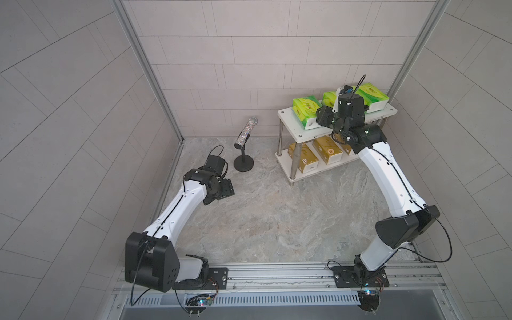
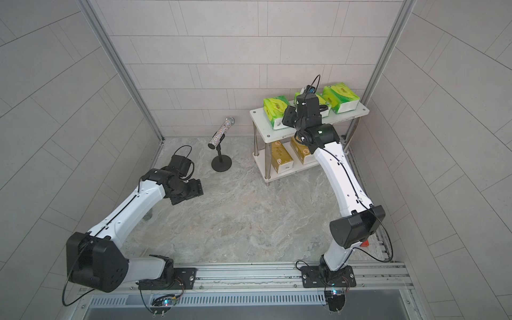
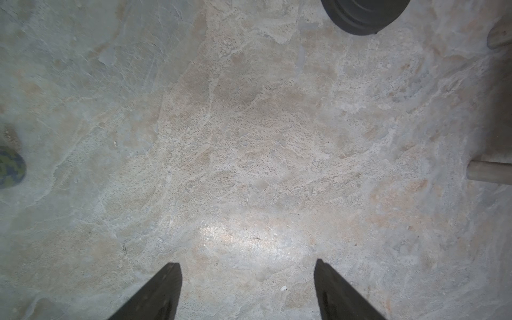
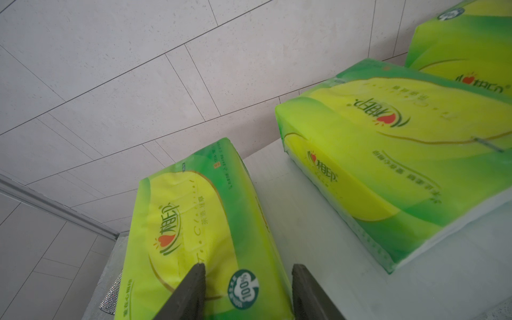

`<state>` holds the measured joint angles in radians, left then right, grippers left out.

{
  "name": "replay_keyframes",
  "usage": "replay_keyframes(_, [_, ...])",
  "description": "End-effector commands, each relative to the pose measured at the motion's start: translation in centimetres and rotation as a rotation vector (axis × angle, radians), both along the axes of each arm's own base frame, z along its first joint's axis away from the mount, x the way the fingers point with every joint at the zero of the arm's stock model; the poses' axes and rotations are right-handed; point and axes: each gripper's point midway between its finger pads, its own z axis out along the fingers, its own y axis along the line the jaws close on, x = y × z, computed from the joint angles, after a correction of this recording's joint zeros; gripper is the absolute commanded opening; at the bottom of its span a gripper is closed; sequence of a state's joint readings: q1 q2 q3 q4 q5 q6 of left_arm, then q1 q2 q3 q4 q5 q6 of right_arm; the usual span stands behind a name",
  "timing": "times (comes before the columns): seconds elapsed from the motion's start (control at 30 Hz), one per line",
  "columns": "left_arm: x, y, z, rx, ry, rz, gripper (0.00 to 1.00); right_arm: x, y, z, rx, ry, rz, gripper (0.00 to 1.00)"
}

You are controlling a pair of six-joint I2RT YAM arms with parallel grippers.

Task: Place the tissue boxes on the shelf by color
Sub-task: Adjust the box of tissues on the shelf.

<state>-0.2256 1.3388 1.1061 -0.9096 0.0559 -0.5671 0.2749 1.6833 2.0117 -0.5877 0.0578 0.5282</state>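
Observation:
The shelf (image 1: 304,135) (image 2: 273,133) stands at the back right. Three green tissue boxes lie on its top board: left (image 1: 306,109), middle (image 1: 329,98), right (image 1: 372,95). Gold ones (image 1: 303,158) (image 1: 328,149) lie on the lower board, a third partly hidden by my right arm. My right gripper (image 1: 321,117) (image 4: 248,267) hovers over the left green box (image 4: 199,221); its fingers stand apart, one over the box's top, one beside its edge above the board (image 4: 318,221). My left gripper (image 1: 224,189) (image 3: 248,263) is open and empty over the floor.
A glittery cylinder (image 1: 245,133) on a black stand (image 1: 243,163) (image 3: 365,13) stands left of the shelf. Tiled walls close in at the back and both sides. Two shelf legs (image 3: 490,174) show in the left wrist view.

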Motion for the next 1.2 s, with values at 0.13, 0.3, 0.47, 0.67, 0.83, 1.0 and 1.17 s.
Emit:
replay_keyframes(0.13, [-0.2, 0.4, 0.4, 0.023, -0.011, -0.007, 0.83, 0.4, 0.1, -1.6, -0.054, 0.053, 0.014, 0.55])
replay_keyframes(0.3, [-0.1, 0.3, 0.4, 0.024, -0.010, -0.008, 0.83, 0.2, -0.2, -0.9, -0.060, 0.033, 0.010, 0.56])
replay_keyframes(0.47, [0.0, 0.3, 0.5, 0.023, -0.012, -0.005, 0.83, 0.1, -0.4, -0.2, -0.058, 0.015, 0.007, 0.60])
replay_keyframes(0.67, [0.0, 0.4, 0.5, 0.024, -0.013, -0.005, 0.83, 0.2, -0.8, 0.7, -0.048, -0.006, 0.013, 0.60])
replay_keyframes(0.83, [-0.1, 0.4, 0.4, 0.027, -0.012, -0.003, 0.83, 0.2, -0.6, 0.4, -0.042, 0.004, 0.033, 0.57])
replay_keyframes(1.0, [-0.1, 0.4, 0.4, 0.026, -0.011, -0.002, 0.83, 0.2, -0.7, 0.0, -0.046, 0.016, 0.038, 0.57])
replay_keyframes(1.17, [-0.2, 0.5, 0.5, 0.027, -0.014, -0.001, 0.83, 0.1, -1.2, -0.3, -0.050, 0.025, 0.038, 0.56])
